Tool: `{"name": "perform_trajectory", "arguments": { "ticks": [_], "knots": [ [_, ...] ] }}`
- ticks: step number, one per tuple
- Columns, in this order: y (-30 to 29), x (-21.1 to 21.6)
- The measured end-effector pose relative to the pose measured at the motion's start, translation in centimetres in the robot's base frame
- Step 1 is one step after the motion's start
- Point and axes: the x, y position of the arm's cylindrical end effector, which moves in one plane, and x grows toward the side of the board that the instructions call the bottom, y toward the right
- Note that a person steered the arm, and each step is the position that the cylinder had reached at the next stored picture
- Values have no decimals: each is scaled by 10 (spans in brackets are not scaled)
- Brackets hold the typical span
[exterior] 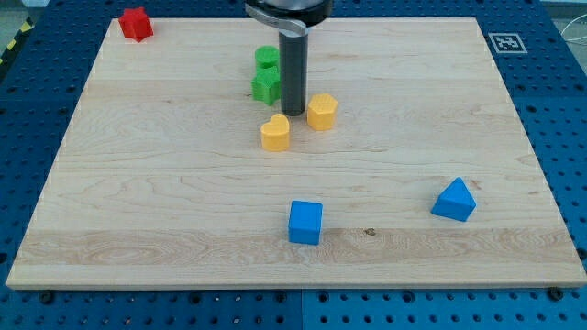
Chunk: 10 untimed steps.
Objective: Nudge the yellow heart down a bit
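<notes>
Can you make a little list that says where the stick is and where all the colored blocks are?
my tip: just above the yellow heart, between the green blocks and the other yellow block
green blocks: left of the rod
yellow block: right of tip
red block: top left corner
blue cube: bottom middle
blue wedge: bottom right

A straight, dark grey cylindrical rod with a faint vertical sheen down its side ends squarely at my tip (293, 113). Above the tip the rod runs up into a wider round black collar edged with a thin pale metallic ring, cut off at the view's top.
</notes>
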Motion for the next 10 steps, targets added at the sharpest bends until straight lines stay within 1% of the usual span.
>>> {"name": "perform_trajectory", "arguments": {
  "ticks": [1, 4, 7, 8, 10],
  "knots": [
    [-16, 5],
    [-18, 18],
    [-38, 19],
    [-38, 27],
    [-19, 30]
  ]
}}
